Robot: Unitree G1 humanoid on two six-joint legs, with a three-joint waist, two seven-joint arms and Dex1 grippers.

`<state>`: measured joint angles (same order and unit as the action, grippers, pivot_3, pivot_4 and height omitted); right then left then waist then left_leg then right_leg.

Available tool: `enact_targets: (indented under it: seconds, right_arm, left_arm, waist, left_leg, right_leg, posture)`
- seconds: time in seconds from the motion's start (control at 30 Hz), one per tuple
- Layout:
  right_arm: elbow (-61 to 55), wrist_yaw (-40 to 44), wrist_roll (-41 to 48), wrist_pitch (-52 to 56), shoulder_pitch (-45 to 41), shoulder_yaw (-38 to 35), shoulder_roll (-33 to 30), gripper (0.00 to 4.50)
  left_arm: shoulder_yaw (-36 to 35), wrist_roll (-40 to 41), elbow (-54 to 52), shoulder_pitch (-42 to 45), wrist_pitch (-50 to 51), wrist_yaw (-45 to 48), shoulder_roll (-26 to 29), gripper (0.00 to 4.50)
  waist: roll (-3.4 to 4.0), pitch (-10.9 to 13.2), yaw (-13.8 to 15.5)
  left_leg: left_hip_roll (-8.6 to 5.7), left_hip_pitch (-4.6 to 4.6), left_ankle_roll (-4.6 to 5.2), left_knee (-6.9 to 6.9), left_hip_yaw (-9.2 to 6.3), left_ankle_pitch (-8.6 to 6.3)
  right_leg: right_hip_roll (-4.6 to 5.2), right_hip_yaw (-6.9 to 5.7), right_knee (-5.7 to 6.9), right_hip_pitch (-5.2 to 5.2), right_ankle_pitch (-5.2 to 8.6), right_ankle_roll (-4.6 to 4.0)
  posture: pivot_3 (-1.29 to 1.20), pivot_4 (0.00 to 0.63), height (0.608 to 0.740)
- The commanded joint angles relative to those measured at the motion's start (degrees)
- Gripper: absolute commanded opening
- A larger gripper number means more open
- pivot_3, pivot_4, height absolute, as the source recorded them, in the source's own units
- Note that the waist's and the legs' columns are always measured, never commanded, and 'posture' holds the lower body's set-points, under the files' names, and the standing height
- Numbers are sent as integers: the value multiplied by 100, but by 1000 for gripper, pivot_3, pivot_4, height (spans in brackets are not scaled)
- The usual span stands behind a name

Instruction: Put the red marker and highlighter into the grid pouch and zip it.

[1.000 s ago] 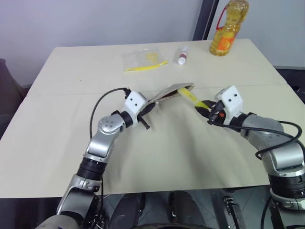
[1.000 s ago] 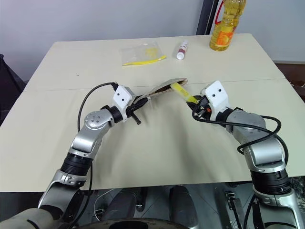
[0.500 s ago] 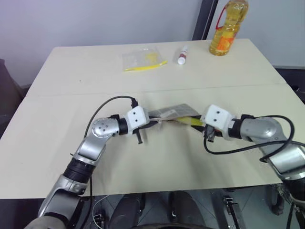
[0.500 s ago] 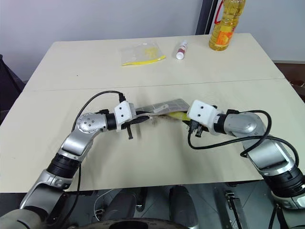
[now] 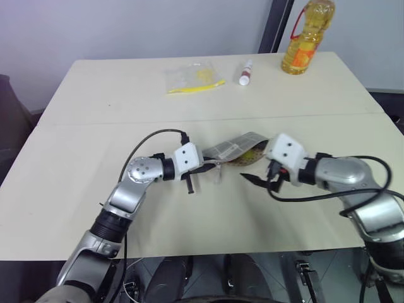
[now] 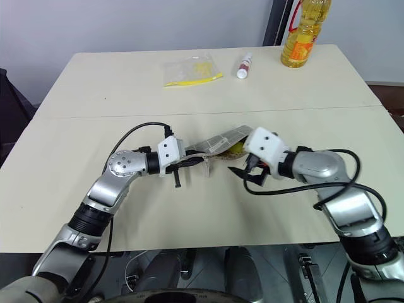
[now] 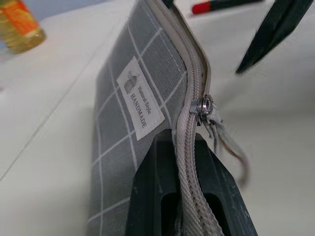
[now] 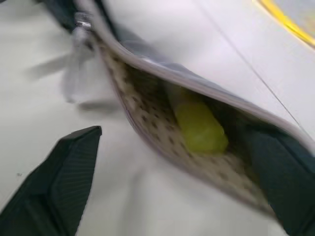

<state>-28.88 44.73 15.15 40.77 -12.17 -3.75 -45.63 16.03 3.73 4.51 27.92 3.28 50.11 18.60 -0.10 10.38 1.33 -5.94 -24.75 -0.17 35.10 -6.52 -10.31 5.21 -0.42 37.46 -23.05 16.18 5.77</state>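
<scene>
My left pincer (image 7: 184, 196) clamped on the zipper edge of the grid pouch (image 5: 237, 148), highlighter (image 8: 201, 129) inside its open mouth, my right pincer (image 5: 257, 178) spread apart just beside, above the table (image 5: 95, 101)

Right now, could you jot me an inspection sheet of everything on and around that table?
Surface: beige table, seam across it.
Job's things: grid pouch mouth open, highlighter inside; red marker lying on the table beyond the pouch.
Clutter: clear bag, white tube, oil bottle at far edge.
Grippers: left gripper shut on pouch; right gripper open, empty.
Cables: black cable on each arm.
Surroundings: grey wall.
</scene>
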Motion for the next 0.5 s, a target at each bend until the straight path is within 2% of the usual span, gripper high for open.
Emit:
enact_targets:
  seconds: [0.03, 0.3, 0.5]
  right_arm:
    - [22, -474, 125, 100, 567, -1173, 206, 4470]
    - [646, -1803, -285, 482, 1648, -2606, 727, 4470]
    - [705, -2208, -119, 1068, 1927, -2957, 1219, 4470]
  left_arm:
    - [-111, -126, 298, 171, -54, -539, -298, 0]
    - [49, -309, 968, 424, -282, -888, -766, 0]
    - [21, -307, 1209, 523, -413, -921, -920, 0]
  waist:
    - [0, 0, 58]
    - [2, -2, 104]
    - [8, -5, 86]
  left_leg:
    - [0, 0, 0, 1, 1, 0]
    - [0, 1, 0, 5, 4, 0]
    - [5, 4, 1, 3, 6, 0]
  right_leg:
    - [0, 0, 0, 0, -1, 1]
    - [-3, 0, 0, 3, -5, 1]
    - [-7, 1, 2, 2, -6, 1]
  posture:
    - [0, 150, 740]
    - [0, 150, 740]
    - [0, 150, 740]
